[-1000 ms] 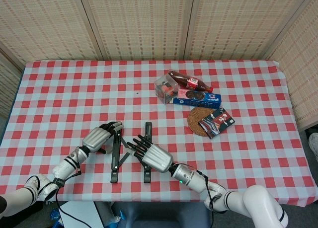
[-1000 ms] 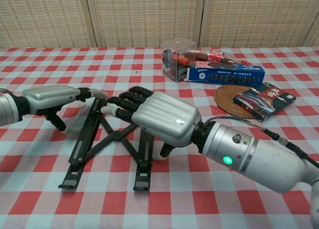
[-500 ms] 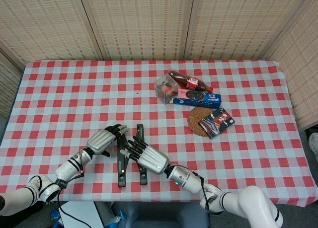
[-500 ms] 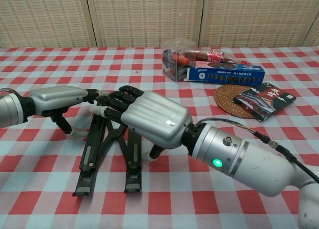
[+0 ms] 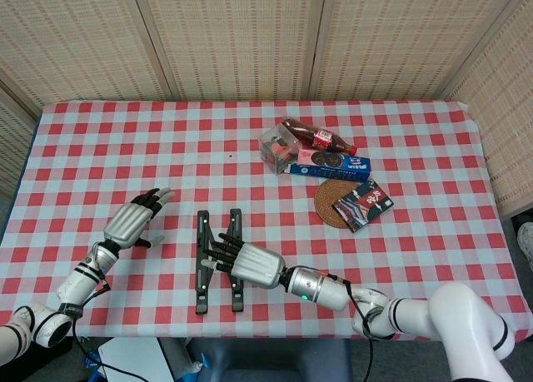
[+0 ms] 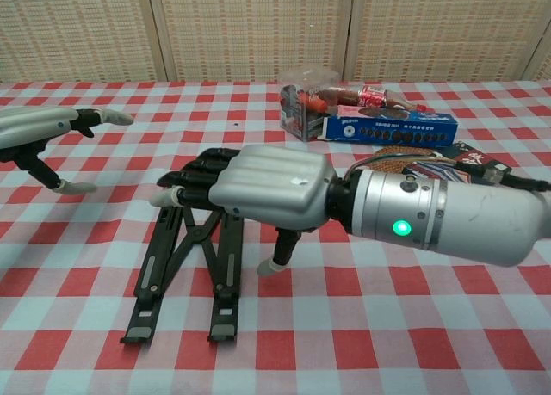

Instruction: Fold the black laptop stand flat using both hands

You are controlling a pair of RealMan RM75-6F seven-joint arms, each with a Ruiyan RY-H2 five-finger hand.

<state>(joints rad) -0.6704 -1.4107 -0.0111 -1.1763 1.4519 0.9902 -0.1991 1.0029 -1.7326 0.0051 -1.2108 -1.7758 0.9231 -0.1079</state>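
Note:
The black laptop stand [image 5: 201, 257] [image 6: 155, 274] lies on the checked cloth near the front edge, its two long bars nearly parallel and close together, with cross links showing between them. My right hand [image 5: 252, 265] [image 6: 258, 188] stretches over the stand's middle from the right. Its fingers [image 6: 185, 180] hover above the bars without closing round them, and its thumb tip touches the cloth beside the stand. My left hand [image 5: 133, 220] [image 6: 43, 128] hovers well to the left of the stand, fingers apart, holding nothing.
At the back right sit a clear plastic box [image 5: 276, 146], a cola bottle [image 5: 321, 138], a blue cookie box [image 5: 329, 163] and a black packet [image 5: 363, 205] on a woven coaster [image 5: 326, 200]. The table's front edge [image 5: 166, 328] runs just below the stand.
My left hand has let go of the stand and drawn away to the left. The two bars have come together from a wide spread. My right hand has stayed over the stand.

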